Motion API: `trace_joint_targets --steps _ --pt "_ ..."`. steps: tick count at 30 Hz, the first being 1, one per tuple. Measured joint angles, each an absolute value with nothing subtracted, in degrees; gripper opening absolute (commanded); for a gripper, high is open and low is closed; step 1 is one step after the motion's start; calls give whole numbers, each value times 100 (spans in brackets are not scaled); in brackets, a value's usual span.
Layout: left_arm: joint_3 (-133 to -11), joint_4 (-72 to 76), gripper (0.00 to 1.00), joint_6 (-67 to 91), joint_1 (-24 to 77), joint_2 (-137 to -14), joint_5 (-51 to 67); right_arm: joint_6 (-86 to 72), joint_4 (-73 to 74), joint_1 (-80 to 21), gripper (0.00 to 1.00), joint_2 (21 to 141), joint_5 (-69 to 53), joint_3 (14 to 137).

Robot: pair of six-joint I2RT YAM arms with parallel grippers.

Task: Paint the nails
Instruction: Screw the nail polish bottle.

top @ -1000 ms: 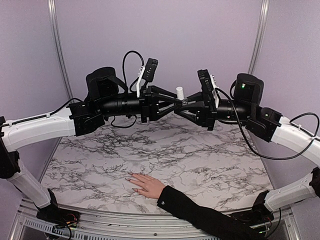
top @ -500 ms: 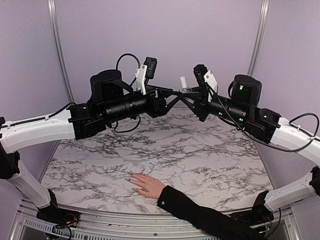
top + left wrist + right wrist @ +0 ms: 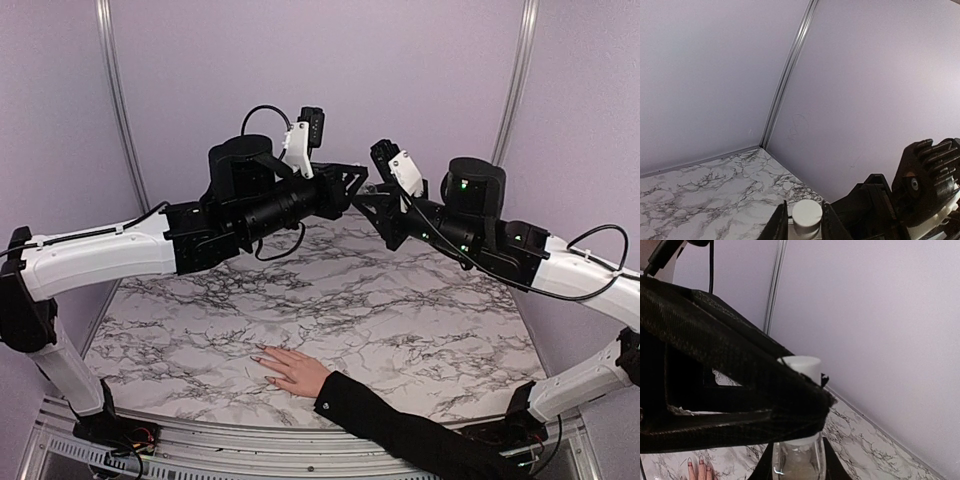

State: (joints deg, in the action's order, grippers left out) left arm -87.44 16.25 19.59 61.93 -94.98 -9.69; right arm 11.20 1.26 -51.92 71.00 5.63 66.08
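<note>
Inspecting the overhead view, I find both arms raised above the marble table [image 3: 420, 310], their grippers meeting nose to nose in front of the lilac back wall [image 3: 330, 70]. The right gripper [image 3: 796, 452] is clamped on a small clear bottle [image 3: 795, 469], which stands upright between its fingers; a pale liquid shows in the lower part of the glass. The bottle's white cap [image 3: 801, 366] points upward. The left gripper [image 3: 804, 215] has its fingers [image 3: 780, 225] set narrow on either side of that cap, one finger against it. I cannot tell from these views whether the cap is truly gripped or only bracketed. In the right wrist view the black frame of the left gripper crosses most of the picture and hides the bottle's neck. The person's hand [image 3: 293, 372] lies flat, palm down, on the near part of the table, well below and apart from both grippers, with the fingers spread and pointing toward the left arm's side. A black sleeve [image 3: 400, 432] runs from the wrist to the near right edge. The nails [image 3: 259, 350] are at the fingertips, resting close to the table surface; they are too small overhead to judge, though the right wrist view shows a reddish tint on those visible. Neither gripper touches the hand.
</note>
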Motion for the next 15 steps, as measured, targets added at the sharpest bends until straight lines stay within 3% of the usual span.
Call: trace_joint_targets --steps 4,11,15 --pt "-8744 1623 0 1990 6215 -9507 -963 1125 187 -5192 0 7102 550 6617" --pt "-8591 1691 0 1927 6141 -9411 -482 1096 357 -5120 0 7072 121 6683" --pt "-8344 1824 0 1905 5983 -9231 228 998 504 -4930 0 7043 -744 6751"
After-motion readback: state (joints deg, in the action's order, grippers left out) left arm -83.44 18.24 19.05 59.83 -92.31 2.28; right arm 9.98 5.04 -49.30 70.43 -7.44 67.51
